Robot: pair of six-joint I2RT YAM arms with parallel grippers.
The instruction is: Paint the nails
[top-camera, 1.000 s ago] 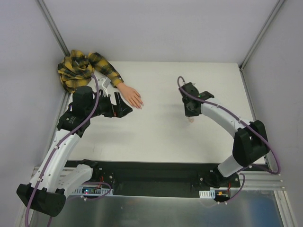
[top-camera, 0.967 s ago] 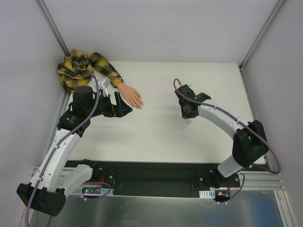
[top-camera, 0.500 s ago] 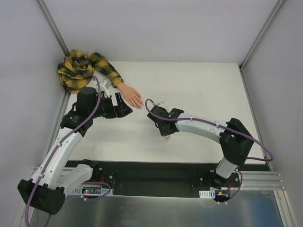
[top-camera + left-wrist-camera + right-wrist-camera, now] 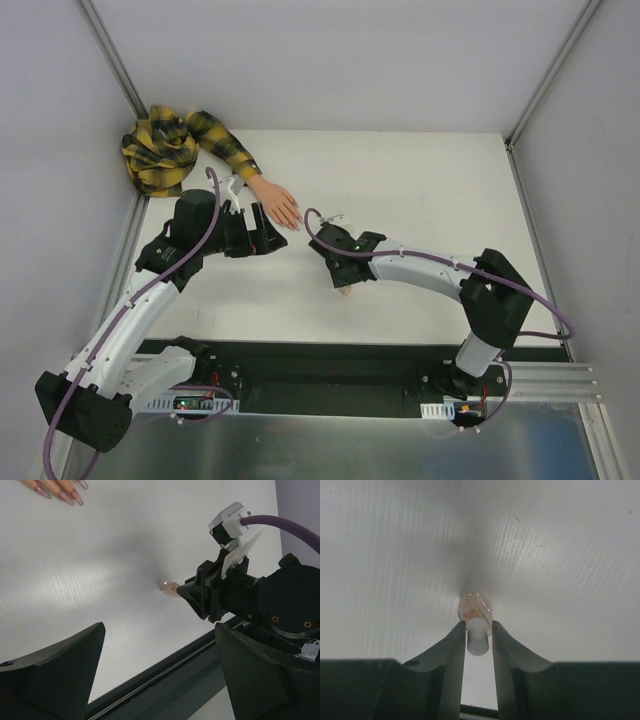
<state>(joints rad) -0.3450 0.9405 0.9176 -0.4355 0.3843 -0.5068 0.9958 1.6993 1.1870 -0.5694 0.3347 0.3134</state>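
Observation:
The mannequin hand [image 4: 277, 204] lies palm down at the back left, with a yellow-and-black plaid sleeve [image 4: 178, 145]. Its pinkish nails [image 4: 295, 222] point toward the table's middle; they also show at the top left of the left wrist view [image 4: 61, 491]. My left gripper [image 4: 268, 232] is open and empty just in front of the hand [image 4: 160, 680]. My right gripper [image 4: 345, 283] has opened slightly around the white cap [image 4: 478, 639] of a small clear nail-polish bottle [image 4: 475, 608], set on the table a little right of the fingertips. The bottle also shows in the left wrist view [image 4: 169, 587].
The white table [image 4: 430, 190] is walled by grey panels on three sides. A dark rail [image 4: 330, 360] runs along its near edge. The bunched sleeve fills the back left corner.
My right arm has swept left from the table's right middle to near the mannequin's fingertips, carrying the bottle. My left arm has shifted slightly right.

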